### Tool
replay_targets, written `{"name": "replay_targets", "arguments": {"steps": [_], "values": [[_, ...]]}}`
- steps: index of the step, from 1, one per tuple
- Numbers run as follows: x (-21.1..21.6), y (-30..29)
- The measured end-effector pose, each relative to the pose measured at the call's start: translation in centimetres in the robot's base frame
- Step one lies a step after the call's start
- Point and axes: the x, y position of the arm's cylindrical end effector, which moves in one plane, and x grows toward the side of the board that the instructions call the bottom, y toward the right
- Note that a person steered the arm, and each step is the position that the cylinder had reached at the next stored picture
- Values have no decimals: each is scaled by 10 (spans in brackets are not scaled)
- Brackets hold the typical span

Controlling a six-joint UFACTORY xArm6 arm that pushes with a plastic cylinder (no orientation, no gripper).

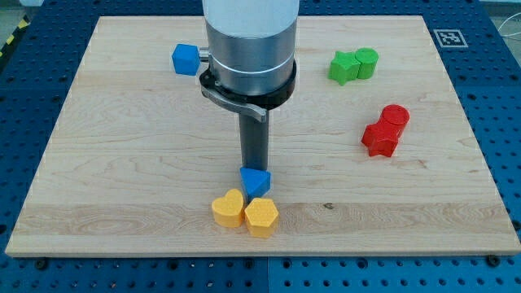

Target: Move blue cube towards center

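Note:
The blue cube [186, 59] sits near the view's top, left of the arm's grey body [248, 45]. My tip [254, 167] stands near the board's middle-bottom, far below and right of the cube. It is right above a blue triangular block [255, 181] and seems to touch its upper edge.
A yellow heart block [228, 208] and a yellow hexagon block [261, 216] lie just below the blue triangular block. Two green blocks [353, 65] sit at the upper right. Two red blocks [385, 130] sit at the right. The wooden board [122, 163] has blue table around it.

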Motion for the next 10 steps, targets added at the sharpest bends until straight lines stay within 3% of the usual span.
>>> {"name": "replay_targets", "arguments": {"steps": [1, 3, 5, 6, 8, 10], "values": [[-3, -2], [-68, -132], [-174, -212], [-236, -207], [-238, -144], [-190, -110]]}}
